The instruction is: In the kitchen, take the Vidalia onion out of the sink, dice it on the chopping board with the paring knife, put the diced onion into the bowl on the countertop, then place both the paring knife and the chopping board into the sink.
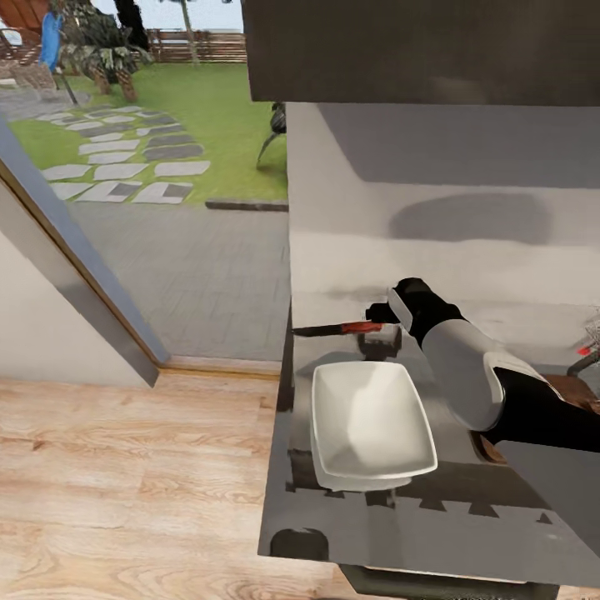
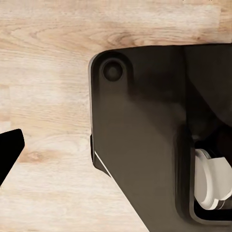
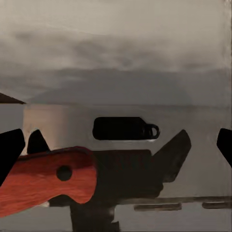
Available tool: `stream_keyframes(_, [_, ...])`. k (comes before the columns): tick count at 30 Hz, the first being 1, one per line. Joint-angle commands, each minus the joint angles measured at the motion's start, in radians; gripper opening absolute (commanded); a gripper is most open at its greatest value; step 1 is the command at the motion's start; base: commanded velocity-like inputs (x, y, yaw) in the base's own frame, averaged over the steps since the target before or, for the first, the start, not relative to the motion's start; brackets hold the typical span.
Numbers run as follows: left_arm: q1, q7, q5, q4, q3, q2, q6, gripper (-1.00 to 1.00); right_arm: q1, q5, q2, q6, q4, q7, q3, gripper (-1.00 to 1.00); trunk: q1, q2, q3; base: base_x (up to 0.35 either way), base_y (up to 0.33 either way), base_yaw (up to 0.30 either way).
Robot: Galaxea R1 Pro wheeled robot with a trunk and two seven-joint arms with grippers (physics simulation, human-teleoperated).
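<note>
The paring knife [image 1: 337,328] has a red wooden handle [image 3: 48,186] and a dark blade pointing toward the counter's left end. It sits just beyond the white bowl [image 1: 371,425]. My right gripper [image 1: 385,327] is at the butt of the handle. Its fingers [image 3: 10,152] stand wide apart, with the handle low beside one of them and not clamped between them. Whether the knife rests on the countertop I cannot tell. The brown chopping board [image 1: 575,385] peeks out from under my right forearm. My left gripper's fingertip [image 2: 9,150] hangs over the wooden floor, holding nothing. The onion and the sink are out of view.
The grey countertop [image 1: 500,508] ends at its left edge right beside the bowl, with wooden floor [image 1: 125,483] below. A white wall backs the counter and a dark cabinet [image 1: 417,50] hangs overhead. My dark base [image 2: 145,145] is close to the left gripper. A red item [image 1: 587,357] sits far right.
</note>
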Motion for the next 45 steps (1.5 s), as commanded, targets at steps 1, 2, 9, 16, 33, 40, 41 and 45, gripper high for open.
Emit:
stream_keyframes(1, [0.001, 0.003, 0.009, -0.002, -0.009, 0.001, -0.001, 1.0, -0.001, 0.01, 0.002, 0.004, -0.001, 0.0, -0.008, 1.0, 0.001, -0.002, 0.0, 0.0, 0.0, -0.16])
stream_keyframes(2, [0.001, 0.003, 0.009, -0.002, -0.009, 0.001, -0.001, 1.0, -0.001, 0.01, 0.002, 0.004, -0.001, 0.0, -0.008, 1.0, 0.001, -0.002, 0.001, 0.0, 0.0, -0.16])
stream_keyframes(9, [0.001, 0.003, 0.009, -0.002, -0.009, 0.001, -0.001, 1.0, -0.001, 0.01, 0.002, 0.004, -0.002, 0.0, -0.008, 1.0, 0.001, -0.002, 0.008, 0.0, 0.0, -0.16])
stream_keyframes(16, [0.001, 0.003, 0.009, -0.002, -0.009, 0.001, -0.001, 1.0, -0.001, 0.01, 0.004, 0.004, -0.003, -0.001, -0.007, 1.0, 0.001, -0.002, 0.016, 0.0, 0.0, -0.145])
stream_keyframes(33, [0.001, 0.003, 0.009, -0.003, -0.008, 0.001, -0.001, 1.0, -0.001, 0.008, 0.007, 0.003, 0.0, -0.002, -0.004, 1.0, 0.001, -0.002, 0.031, 0.0, 0.0, -0.05])
stream_keyframes(40, [0.001, 0.003, 0.009, -0.003, -0.008, 0.001, -0.001, 1.0, -0.001, 0.008, 0.007, 0.002, 0.0, -0.002, -0.004, 1.0, 0.001, -0.002, 0.031, 0.0, 0.0, 0.018])
stream_keyframes(41, [0.001, 0.003, 0.009, -0.003, -0.008, 0.001, -0.001, 1.0, -0.001, 0.008, 0.007, 0.002, 0.0, -0.002, -0.004, 1.0, 0.001, -0.002, 0.031, 0.0, 0.0, 0.101])
stream_keyframes(45, [0.001, 0.003, 0.009, -0.003, -0.008, 0.001, -0.001, 1.0, -0.001, 0.008, 0.007, 0.002, 0.001, -0.001, -0.004, 1.0, 0.001, -0.002, 0.031, 0.0, 0.0, 0.133])
